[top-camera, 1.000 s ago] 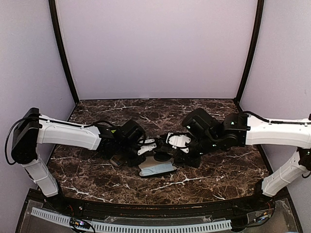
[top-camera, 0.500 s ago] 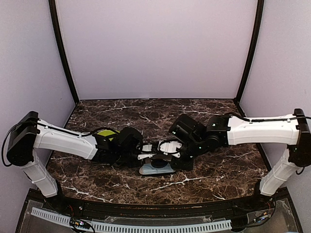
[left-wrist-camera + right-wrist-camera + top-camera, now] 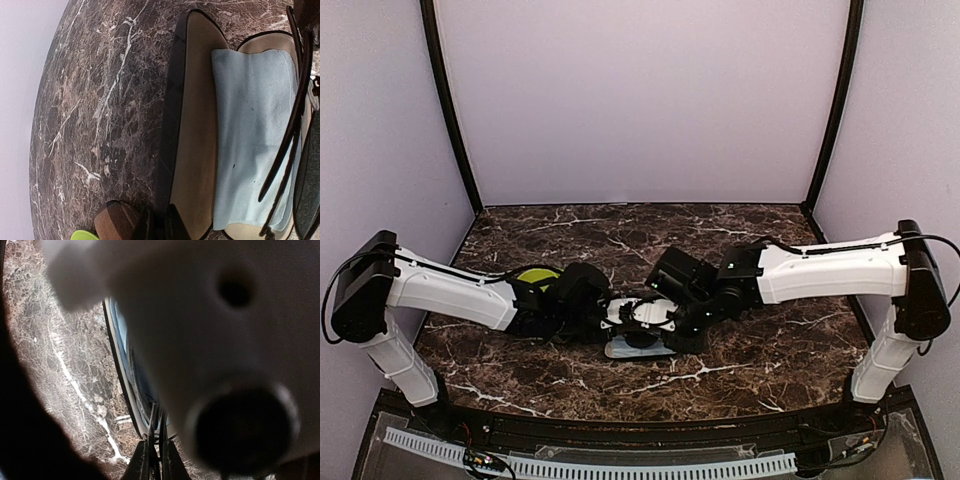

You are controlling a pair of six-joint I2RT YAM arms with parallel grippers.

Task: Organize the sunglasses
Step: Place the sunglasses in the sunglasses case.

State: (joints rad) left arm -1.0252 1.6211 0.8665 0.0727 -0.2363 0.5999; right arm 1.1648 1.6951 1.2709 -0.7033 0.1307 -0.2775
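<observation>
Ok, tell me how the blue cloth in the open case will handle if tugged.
The light blue cloth lies flat in the open case with soft creases, so it is probably limp and light. The sunglasses cross over it, so a tug might snag or drag their thin arms.

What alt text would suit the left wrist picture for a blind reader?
An open glasses case with tan lining holds a light blue cloth; the thin black arms of sunglasses cross over it at the right. Dark marble table fills the left.
</observation>
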